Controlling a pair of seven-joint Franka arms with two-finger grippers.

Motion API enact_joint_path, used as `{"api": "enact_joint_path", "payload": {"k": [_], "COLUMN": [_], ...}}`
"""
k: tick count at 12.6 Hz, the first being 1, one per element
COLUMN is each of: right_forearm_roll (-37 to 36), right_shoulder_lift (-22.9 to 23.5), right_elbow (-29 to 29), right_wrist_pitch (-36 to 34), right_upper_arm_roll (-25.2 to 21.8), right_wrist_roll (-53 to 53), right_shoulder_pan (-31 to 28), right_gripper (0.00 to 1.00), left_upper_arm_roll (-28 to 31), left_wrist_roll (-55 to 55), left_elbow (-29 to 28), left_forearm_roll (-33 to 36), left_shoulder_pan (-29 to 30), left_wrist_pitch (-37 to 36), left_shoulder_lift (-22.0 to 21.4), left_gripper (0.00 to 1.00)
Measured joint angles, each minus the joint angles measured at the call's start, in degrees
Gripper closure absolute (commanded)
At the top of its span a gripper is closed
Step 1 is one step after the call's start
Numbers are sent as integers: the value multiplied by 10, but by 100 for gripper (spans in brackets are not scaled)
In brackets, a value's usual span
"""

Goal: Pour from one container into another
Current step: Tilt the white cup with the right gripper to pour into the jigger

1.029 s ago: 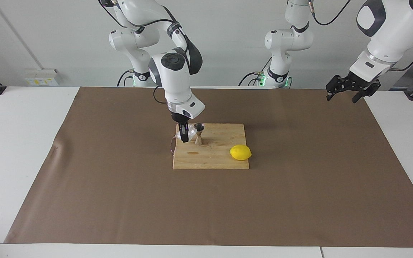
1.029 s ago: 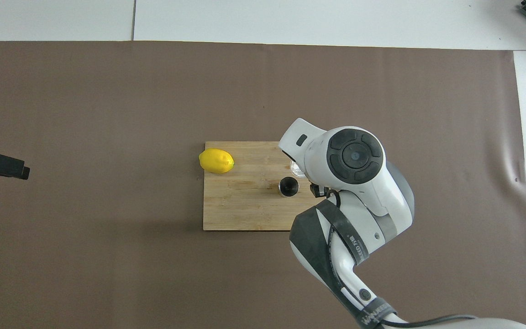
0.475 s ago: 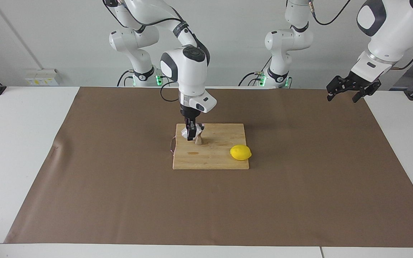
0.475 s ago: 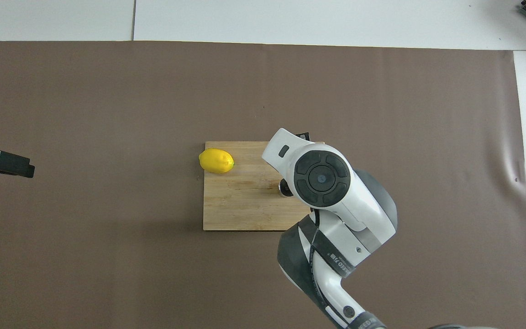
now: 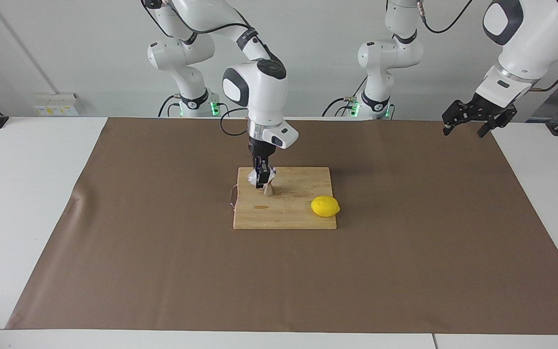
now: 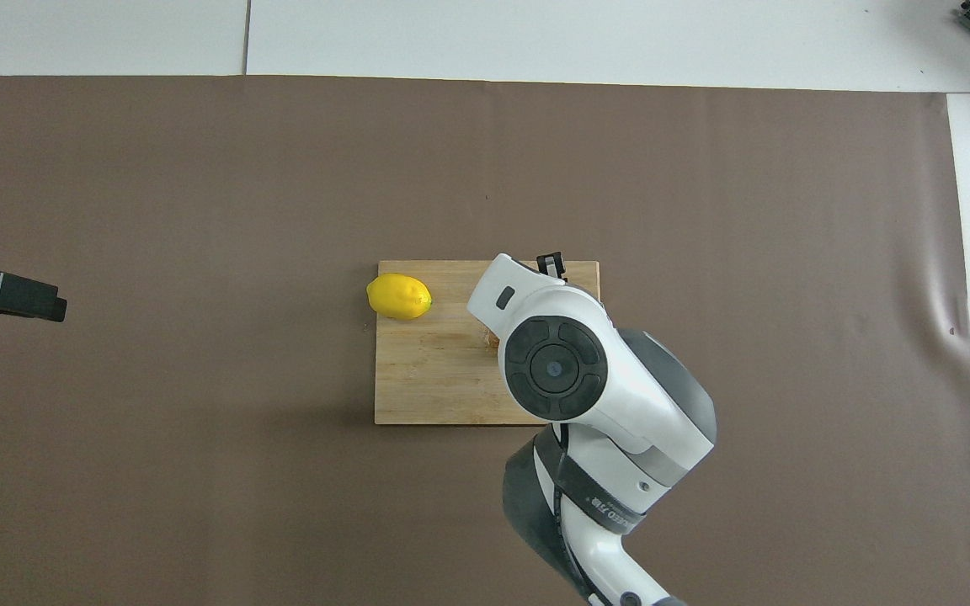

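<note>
On the wooden cutting board [image 5: 298, 213] stands the steel jigger [image 5: 269, 191]; only its lower cone shows. My right gripper [image 5: 259, 180] is shut on the whitish translucent cup [image 5: 250, 180] and holds it tilted right over the jigger's top, hiding the rim. Whether anything flows I cannot see. In the overhead view the right arm's wrist covers both cup and jigger, and one finger [image 6: 550, 263] pokes out over the board [image 6: 426, 387]. My left gripper [image 5: 462, 132] hangs open and empty in the air above the left arm's end of the table, also seen at the overhead view's edge [image 6: 30, 296].
A yellow lemon [image 5: 325, 206] [image 6: 399, 296] lies on the board's corner toward the left arm's end, farther from the robots than the jigger. A thin loop-shaped thing [image 5: 233, 196] lies at the board's edge toward the right arm's end. A brown mat [image 5: 162, 271] covers the table.
The right gripper has shifted the cup slightly at the jigger and tipped it, the wrist turning. The left arm has barely moved.
</note>
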Motion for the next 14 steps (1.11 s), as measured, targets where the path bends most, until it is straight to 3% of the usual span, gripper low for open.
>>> {"api": "enact_joint_path", "payload": {"k": [14], "right_forearm_roll": [-110], "right_shoulder_lift": [-32], "right_elbow": [-54], "right_wrist_pitch": [0], "right_upper_arm_roll": [0], "right_wrist_roll": [14], "right_shoulder_pan": [25], "right_gripper": [100], "left_upper_arm_roll": [0], "left_wrist_roll": [-1], "left_elbow": [0], "left_forearm_roll": [0], "left_shoulder_pan": [0], "left_wrist_pitch": [-6], "left_shoulder_lift": [-3], "left_gripper": [0]}}
